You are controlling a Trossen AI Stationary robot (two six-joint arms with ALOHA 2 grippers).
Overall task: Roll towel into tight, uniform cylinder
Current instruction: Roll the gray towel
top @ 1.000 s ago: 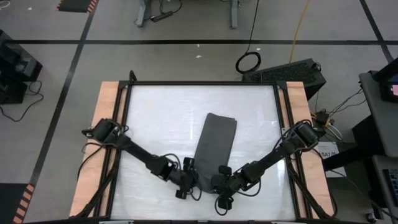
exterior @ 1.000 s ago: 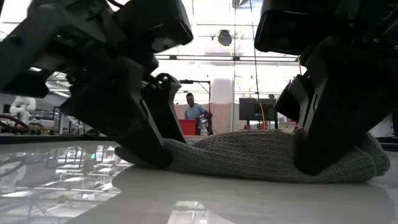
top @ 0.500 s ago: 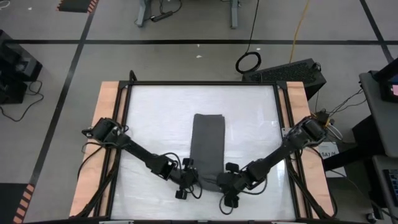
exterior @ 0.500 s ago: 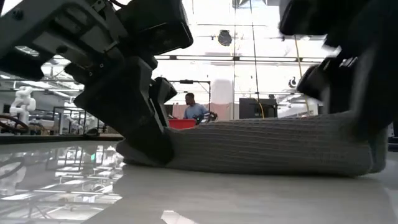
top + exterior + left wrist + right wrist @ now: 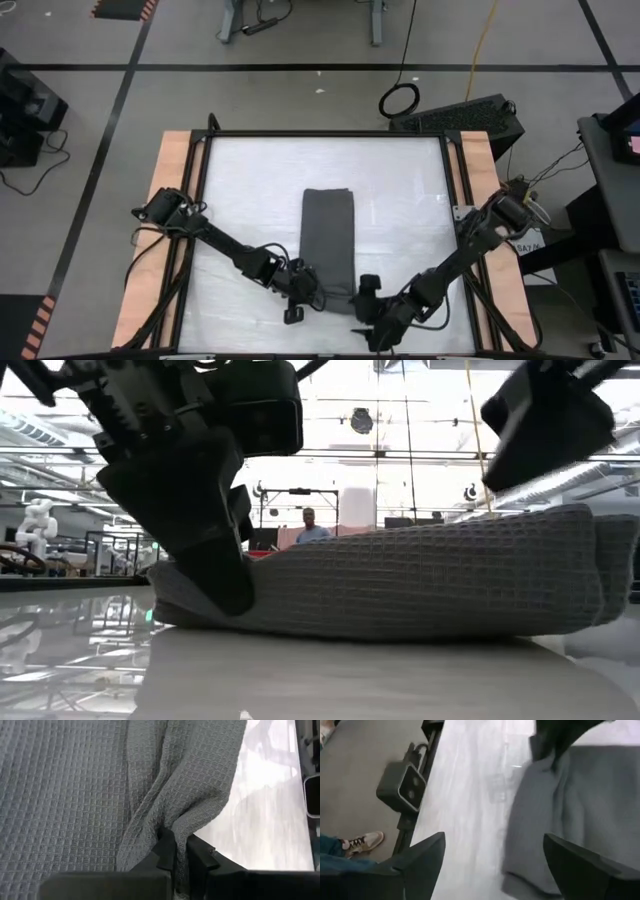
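the dark charcoal-grey waffle-weave towel (image 5: 329, 240) is lying folded into a long narrow strip on the glossy white table (image 5: 250, 190), running from the middle of the surface toward the near edge where both arms are reaching in; its far end is lying flat and square, while the near end is sitting bunched between the two grippers; in the low view the towel (image 5: 400, 585) is resting on the table as a thick layered pad with its right end curving upward; the left gripper (image 5: 176, 851) is sitting at the towel's near left corner with its dark fingers pinched together on a gathered fold of the cloth (image 5: 165, 785), the fabric puckering into creases right at the fingertips; from above, that left gripper (image 5: 308, 290) is touching the strip's edge; the right gripper (image 5: 373, 312) is positioned just beside the near right corner, and in its wrist view its two dark fingers (image 5: 425, 857) are standing wide apart with nothing between them, the towel (image 5: 580, 805) lying beyond them on the table; a person (image 5: 307, 526) is showing far off in the room behind.
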